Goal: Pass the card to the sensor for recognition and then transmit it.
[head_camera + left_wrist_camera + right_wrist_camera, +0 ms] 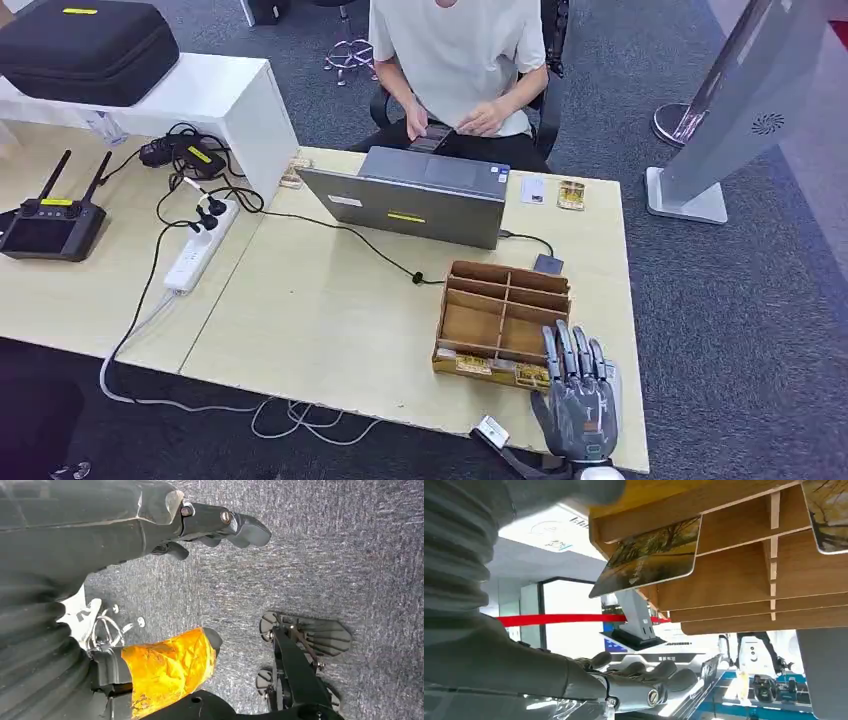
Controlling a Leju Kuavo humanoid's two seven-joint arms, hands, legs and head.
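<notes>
We see the right hand (578,392), fingers straight and apart, holding nothing, at the near right corner of the brown wooden compartment box (503,323). Two picture-printed cards (474,364) lean along the box's near wall, their long axes running along that wall; a wrist view shows one such card (649,556) tilted against the wood. The left hand (220,525) hangs over grey carpet (320,555), fingers loosely curled, holding nothing.
</notes>
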